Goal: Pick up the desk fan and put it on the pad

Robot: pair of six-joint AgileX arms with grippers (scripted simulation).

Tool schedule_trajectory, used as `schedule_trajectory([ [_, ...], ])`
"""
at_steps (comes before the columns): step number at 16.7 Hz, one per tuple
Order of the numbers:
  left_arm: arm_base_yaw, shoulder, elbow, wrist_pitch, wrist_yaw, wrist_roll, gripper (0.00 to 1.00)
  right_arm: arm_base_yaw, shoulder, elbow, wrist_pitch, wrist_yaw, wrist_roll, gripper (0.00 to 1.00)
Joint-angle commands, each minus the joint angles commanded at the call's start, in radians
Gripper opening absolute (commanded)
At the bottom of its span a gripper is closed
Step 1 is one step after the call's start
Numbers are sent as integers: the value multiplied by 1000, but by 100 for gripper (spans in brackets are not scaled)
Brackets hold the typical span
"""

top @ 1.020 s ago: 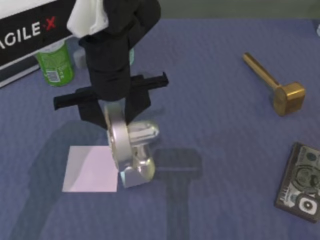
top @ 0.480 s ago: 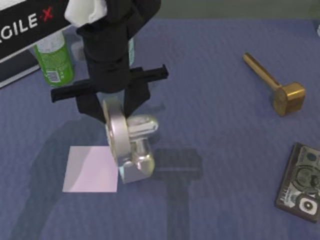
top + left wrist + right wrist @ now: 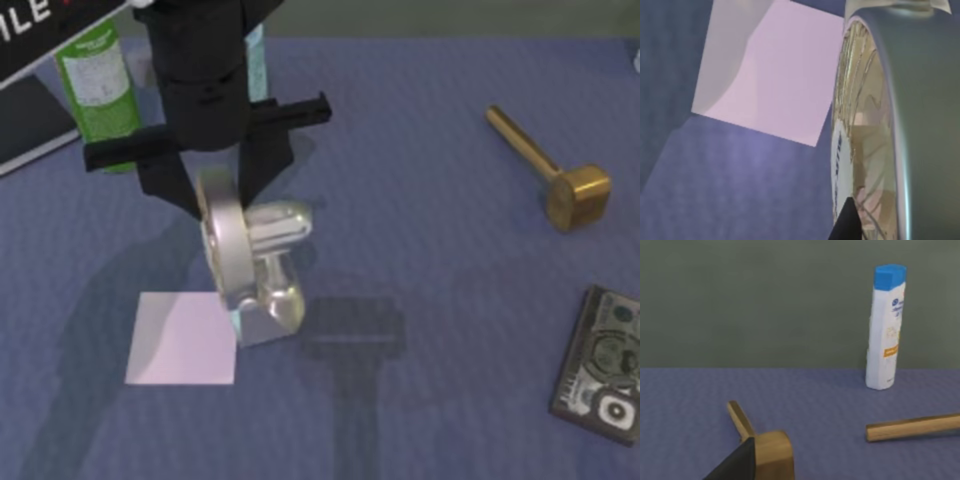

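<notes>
Desk fan [image 3: 245,265] is hanging upright just beside the pad's [image 3: 182,338] right edge, with the left end effector [image 3: 215,195] clamping its disc head from above, apparently keeping the base level for setting down; the right arm is parked out of the top view.

overhead table view; two close wrist views
</notes>
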Motion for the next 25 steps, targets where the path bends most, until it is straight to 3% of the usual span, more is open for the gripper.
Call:
schedule_trajectory([
  [4, -2, -8, -15, 3, 1, -33, 0, 0, 0, 0, 0, 0, 0, 100],
  [7, 11, -33, -56, 10, 4, -164, 0, 0, 0, 0, 0, 0, 0, 100],
  [16, 89, -196, -284, 75, 23, -897, 0, 0, 0, 0, 0, 0, 0, 100],
  [19, 112, -250, -357, 99, 29, -1078, 0, 0, 0, 0, 0, 0, 0, 100],
  [22, 125, -281, -399, 114, 32, -1163, 0, 0, 0, 0, 0, 0, 0, 100],
  [25, 126, -284, -402, 115, 32, -1170, 0, 0, 0, 0, 0, 0, 0, 100],
])
